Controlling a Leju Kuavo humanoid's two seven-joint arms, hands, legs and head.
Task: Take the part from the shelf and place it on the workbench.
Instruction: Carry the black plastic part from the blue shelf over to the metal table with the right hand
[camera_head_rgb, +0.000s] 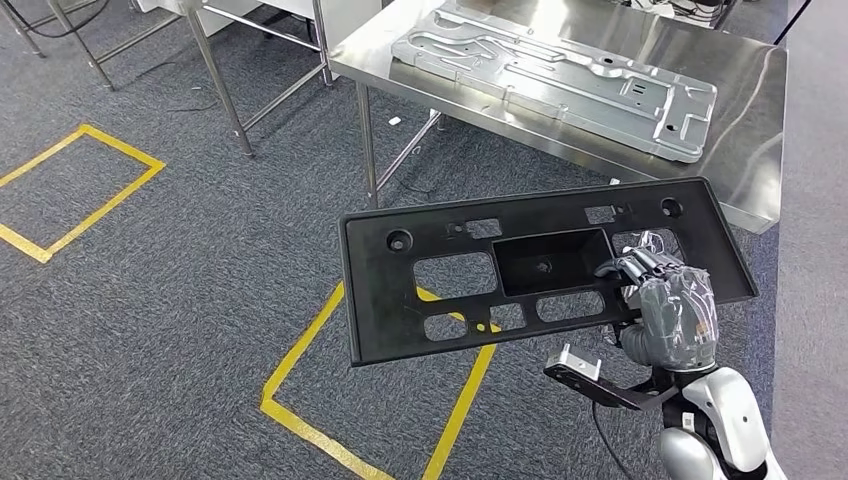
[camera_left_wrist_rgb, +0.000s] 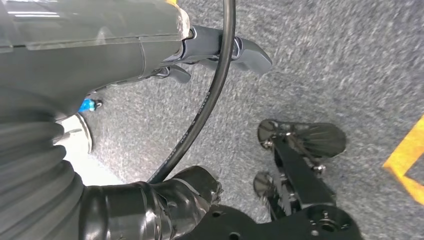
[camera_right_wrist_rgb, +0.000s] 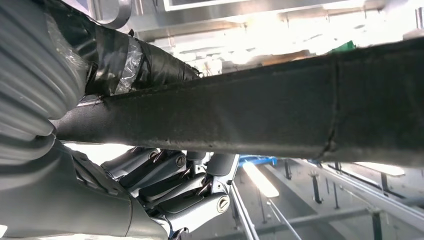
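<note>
**Black panel riding in the right hand, short of the steel bench**

I am looking down from the head camera at a floor of speckled grey carpet (camera_head_rgb: 180, 300), its pile coarse and flecked, marked out with yellow tape lines (camera_head_rgb: 300, 370) forming open rectangles. Ahead, a stainless workbench (camera_head_rgb: 745, 110) is standing on thin metal legs, its top brushed and throwing back pale reflections. A stamped silver metal sheet (camera_head_rgb: 560, 75), ribbed and pierced with slots, is lying flat on it. More steel frame legs (camera_head_rgb: 225, 85) are rising at the upper left.

The part (camera_head_rgb: 450, 280), a long, flat, matte black plastic panel with rectangular cut-outs, round holes and a shallow box-like recess at its middle, is hanging in the air over the carpet, near the bench's front edge but not touching it. My right hand (camera_head_rgb: 665, 305), sheathed in a grey cover, is gripping it near its right end, silver fingers (camera_head_rgb: 635, 265) hooking over the top face. In the right wrist view the panel's rough edge is sitting between the taped thumb (camera_right_wrist_rgb: 135, 60) and the curled metal fingers.

My left hand (camera_left_wrist_rgb: 220, 50) is hanging over the carpet, holding nothing, its fingers reaching out straight with a black cable (camera_left_wrist_rgb: 210, 100) crossing them.
</note>
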